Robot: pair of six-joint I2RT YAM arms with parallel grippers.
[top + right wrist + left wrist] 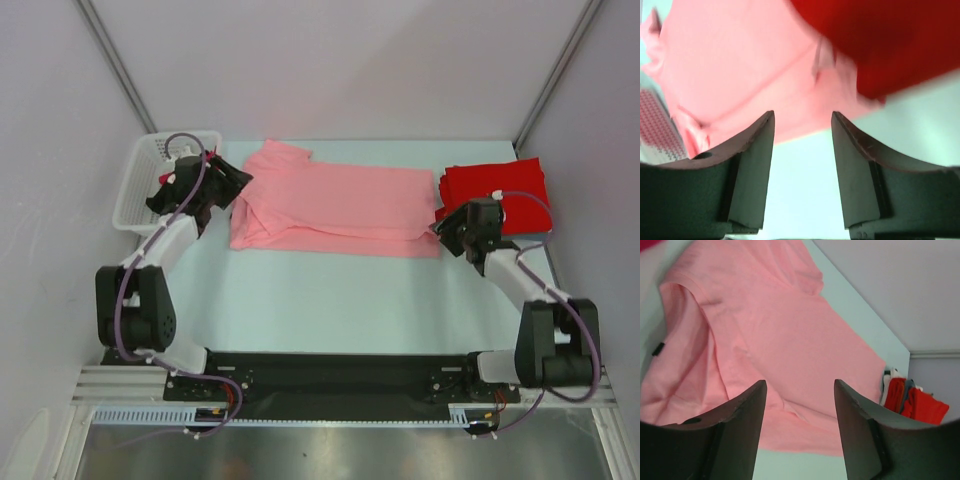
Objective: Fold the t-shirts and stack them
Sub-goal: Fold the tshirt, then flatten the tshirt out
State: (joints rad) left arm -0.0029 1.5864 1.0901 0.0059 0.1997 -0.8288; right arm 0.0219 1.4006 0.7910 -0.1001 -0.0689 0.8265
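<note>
Risk: left gripper (800, 385) and right gripper (802, 115) hang with jaws spread, empty. Since the pink shirt (335, 205) lies against the red stack (495, 188), pulling its hem could drag that stack askew.

Salmon pink t-shirt (330, 205) lies flat, folded lengthwise, collar end left; folded red t-shirts (495, 190) stacked at its right end

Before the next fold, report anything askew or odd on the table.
The pink t-shirt lies unevenly folded: its left end is bunched, one sleeve poking out toward the far edge. The red t-shirts are stacked slightly askew. Nothing looks spilled or damaged.
</note>
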